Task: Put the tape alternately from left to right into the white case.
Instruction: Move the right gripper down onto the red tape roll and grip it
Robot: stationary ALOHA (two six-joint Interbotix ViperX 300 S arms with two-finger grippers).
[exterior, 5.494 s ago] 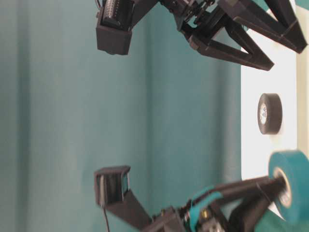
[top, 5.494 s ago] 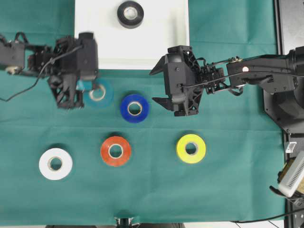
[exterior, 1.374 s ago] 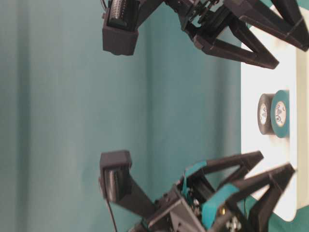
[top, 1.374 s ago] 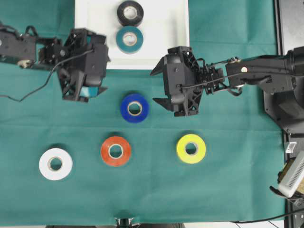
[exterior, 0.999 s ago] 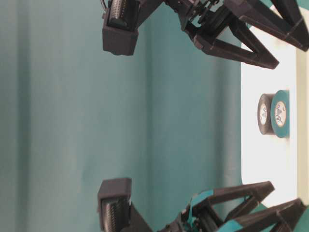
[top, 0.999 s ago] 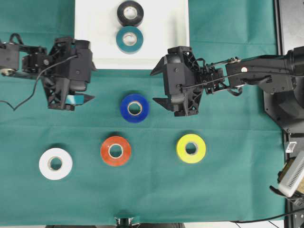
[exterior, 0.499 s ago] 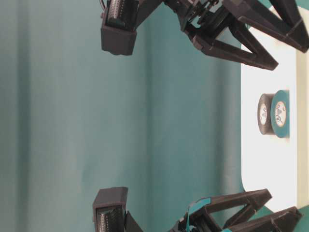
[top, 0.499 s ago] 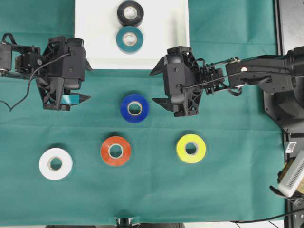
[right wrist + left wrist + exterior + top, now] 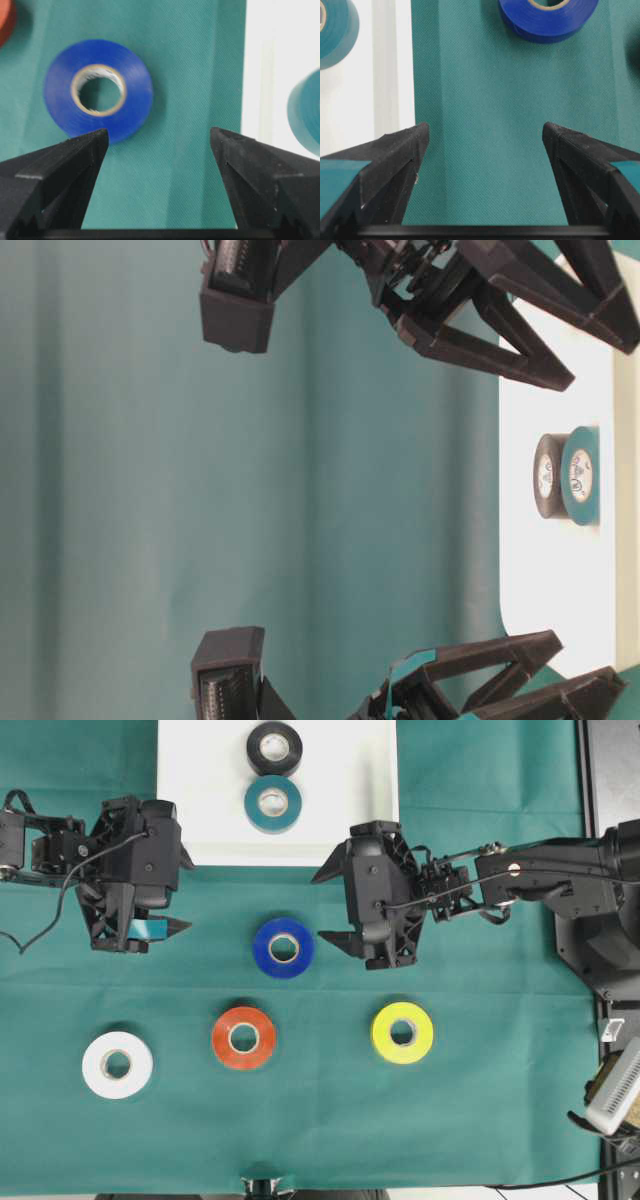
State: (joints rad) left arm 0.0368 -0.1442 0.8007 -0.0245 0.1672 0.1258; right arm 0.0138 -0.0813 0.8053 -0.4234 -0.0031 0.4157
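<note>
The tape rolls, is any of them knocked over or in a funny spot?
Nothing stands out. The black roll and teal roll lie flat in the white case. The blue roll, red-orange roll, yellow roll and white roll lie flat on the green cloth, apart from each other.

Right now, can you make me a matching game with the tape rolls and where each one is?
Things:
1. teal roll
2. blue roll
3. white roll
4. yellow roll

Places, in the overhead view:
A. on the green cloth, nearest the bottom left corner
B. inside the white case, beside the black roll
C. on the cloth, right of the red-orange roll
D. on the cloth, between the two grippers

Pairs: 1-B, 2-D, 3-A, 4-C
</note>
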